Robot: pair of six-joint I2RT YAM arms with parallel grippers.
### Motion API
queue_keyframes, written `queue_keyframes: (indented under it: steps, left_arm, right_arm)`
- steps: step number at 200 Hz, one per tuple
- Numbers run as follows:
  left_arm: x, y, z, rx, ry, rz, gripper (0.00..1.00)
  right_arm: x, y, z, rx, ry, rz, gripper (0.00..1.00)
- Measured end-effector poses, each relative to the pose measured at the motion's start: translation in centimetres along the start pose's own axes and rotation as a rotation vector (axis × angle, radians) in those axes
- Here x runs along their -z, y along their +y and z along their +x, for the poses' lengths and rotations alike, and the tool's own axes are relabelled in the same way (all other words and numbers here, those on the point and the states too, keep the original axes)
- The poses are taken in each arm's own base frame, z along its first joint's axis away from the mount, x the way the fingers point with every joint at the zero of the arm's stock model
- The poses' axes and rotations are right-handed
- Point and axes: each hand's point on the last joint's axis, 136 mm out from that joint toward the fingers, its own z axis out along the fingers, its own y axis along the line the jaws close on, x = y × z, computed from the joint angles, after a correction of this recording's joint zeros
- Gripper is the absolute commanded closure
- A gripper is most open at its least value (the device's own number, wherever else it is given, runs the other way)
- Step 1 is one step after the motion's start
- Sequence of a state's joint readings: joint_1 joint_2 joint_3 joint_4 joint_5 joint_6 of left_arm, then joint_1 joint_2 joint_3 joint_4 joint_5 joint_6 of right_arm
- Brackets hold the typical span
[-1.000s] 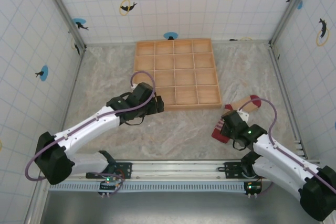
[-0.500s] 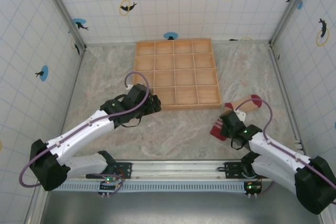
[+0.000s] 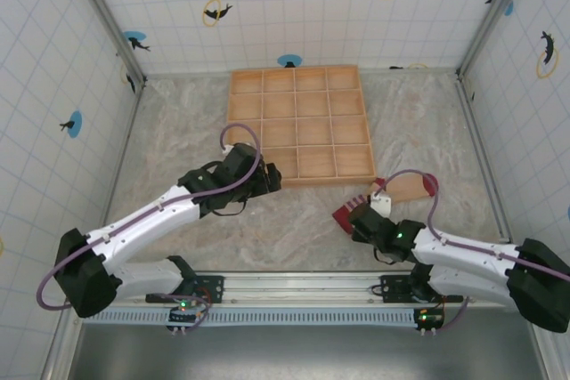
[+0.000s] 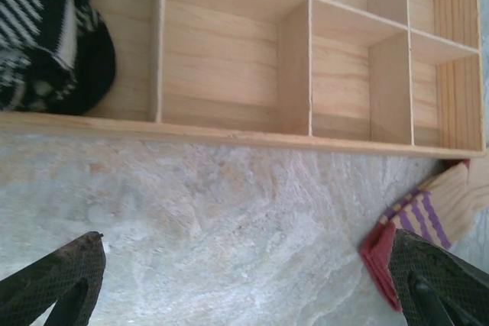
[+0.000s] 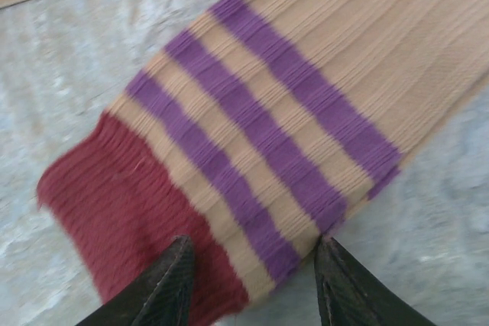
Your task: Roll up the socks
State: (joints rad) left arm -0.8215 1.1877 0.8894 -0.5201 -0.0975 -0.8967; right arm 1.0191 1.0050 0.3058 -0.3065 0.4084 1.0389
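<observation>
my right tool (image 5: 256, 288) sits w/ fingers part apart astride the dark red cuff edge of the tan sock (image 5: 306, 97), which lies flat on the surface (image 4: 214, 204) just off the near right corner of the wooden divider tray (image 4: 229, 131); can't tell if they're biting the fabric. my left tool (image 4: 244, 265) is wide open over bare surface in front of the tray. the b/w striped sock (image 4: 42, 36) sits bunched in a near-row compartment.

left gripper (image 3: 265, 181) hovered at tray (image 3: 298, 181) near-left corner | right gripper (image 3: 349, 218) was at sock (image 3: 408, 187) cuff, just off tray's near-right corner | sock lay flat
</observation>
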Motion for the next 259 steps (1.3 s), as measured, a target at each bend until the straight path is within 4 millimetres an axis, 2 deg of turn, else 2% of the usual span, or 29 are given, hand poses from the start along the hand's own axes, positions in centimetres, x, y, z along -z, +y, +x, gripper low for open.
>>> queue_keyframes:
  steps: [22,38,62,80,106,127,160,187,211,259]
  left_arm:
    - [-0.9,-1.0,1.2,-0.009,0.032,0.044,0.08]
    - [-1.8,-2.0,2.6,-0.024,0.070,0.075,0.13]
    - [-3.7,-3.6,5.0,-0.072,0.151,0.114,0.20]
    - [-5.1,-4.7,7.0,-0.111,0.215,0.141,0.22]
    - [-6.9,-6.2,9.1,-0.137,0.282,0.194,0.24]
    - [-8.4,-7.4,10.5,-0.174,0.333,0.222,0.26]
    - [-11.1,-9.5,12.2,-0.254,0.383,0.265,0.30]
    - [-12.9,-10.9,12.7,-0.298,0.404,0.297,0.38]
    - [-14.0,-12.2,12.6,-0.327,0.405,0.328,0.40]
    - [-15.1,-12.9,12.7,-0.358,0.410,0.333,0.48]
  right_arm:
    - [0.2,1.5,0.8,0.024,-0.001,-0.018,0.54]
    - [0.5,2.3,1.3,0.035,0.001,-0.025,0.47]
    - [1.1,2.2,1.4,0.040,0.002,-0.030,0.35]
    - [2.4,2.5,0.3,0.016,-0.036,-0.079,0.22]
    - [4.6,3.3,-2.2,-0.031,-0.114,-0.186,0.15]
    - [5.8,3.0,-4.4,-0.074,-0.175,-0.231,0.14]
    - [6.4,1.7,-6.3,-0.107,-0.217,-0.236,0.14]
    - [6.2,1.0,-6.3,-0.098,-0.196,-0.222,0.15]
    - [6.0,0.8,-6.1,-0.093,-0.170,-0.225,0.15]
    - [6.3,0.8,-6.0,-0.094,-0.161,-0.248,0.15]
